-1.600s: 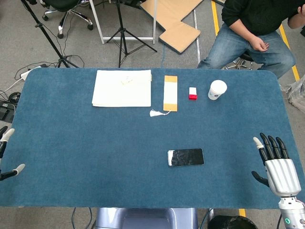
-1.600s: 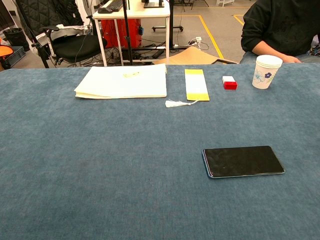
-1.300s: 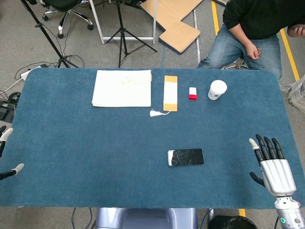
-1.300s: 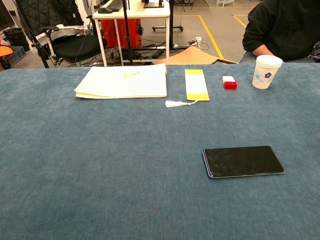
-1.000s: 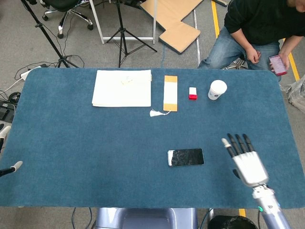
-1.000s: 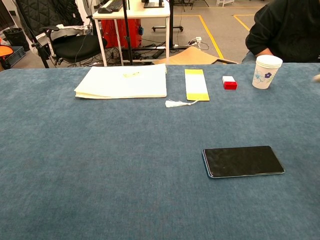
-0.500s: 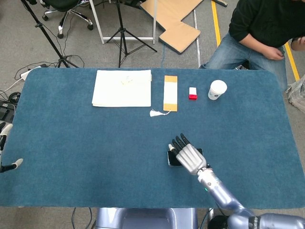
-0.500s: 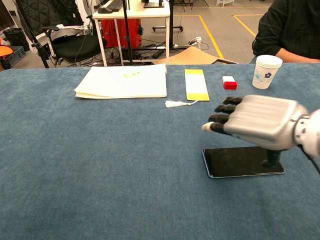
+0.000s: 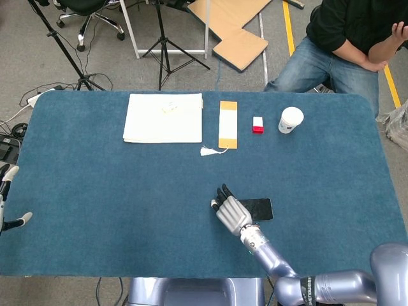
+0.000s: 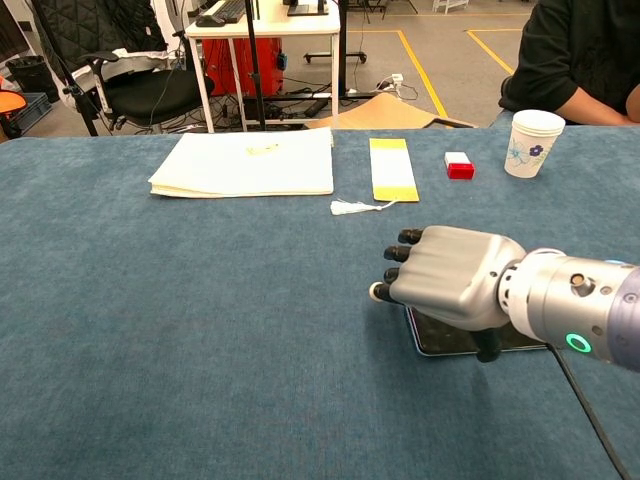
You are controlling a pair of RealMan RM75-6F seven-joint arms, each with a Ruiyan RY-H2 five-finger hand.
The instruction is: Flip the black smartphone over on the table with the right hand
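The black smartphone (image 9: 259,208) lies flat on the blue table, right of centre toward the front; the chest view shows only its near edge (image 10: 448,346) under the hand. My right hand (image 9: 231,212) hangs low over the phone's left end (image 10: 450,277), palm down. Its fingers reach past the left edge and are slightly curled, and the thumb (image 10: 488,345) points down at the phone's near side. Nothing is gripped. My left hand (image 9: 7,197) shows only at the far left edge of the head view, with its fingers spread and nothing in it.
At the back of the table are a white paper stack (image 9: 163,118), a yellow bookmark with a tassel (image 9: 227,123), a small red and white box (image 9: 257,124) and a paper cup (image 9: 291,119). A person (image 9: 354,32) sits beyond the far right corner.
My right hand came in from the table's right front corner, swept left and dropped lower. It now covers the phone's left end. The phone has not moved.
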